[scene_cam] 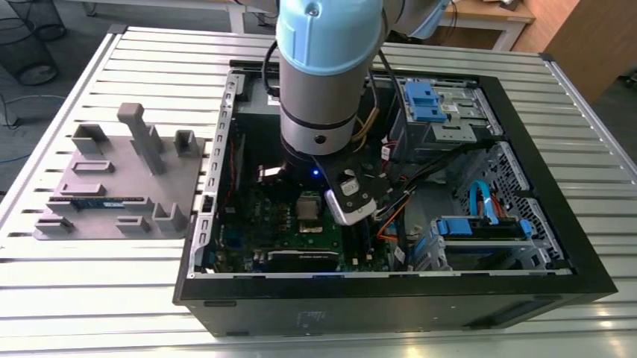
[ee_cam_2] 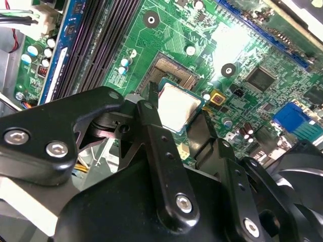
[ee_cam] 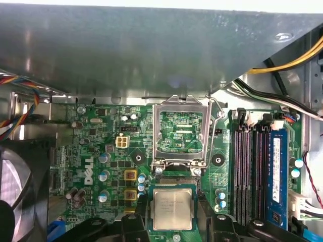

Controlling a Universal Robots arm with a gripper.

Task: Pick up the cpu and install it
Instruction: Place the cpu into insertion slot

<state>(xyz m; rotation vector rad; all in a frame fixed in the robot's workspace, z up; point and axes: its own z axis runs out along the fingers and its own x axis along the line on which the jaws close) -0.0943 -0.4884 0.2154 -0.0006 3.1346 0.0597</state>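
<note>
The cpu, a small square chip with a silvery top, sits between the black fingers of my gripper, which is shut on it. In both wrist views it hovers partly over the open socket on the green motherboard. The socket's silver metal frame stands flipped up beyond it. In the second wrist view one finger presses the edge of the cpu. In the exterior view the arm's wrist reaches down into the open computer case.
Dark memory slots and a blue memory stick run beside the socket. A fan sits at the board's other side. Cables and drive bays crowd the case. A grey fixture with a memory stick lies outside.
</note>
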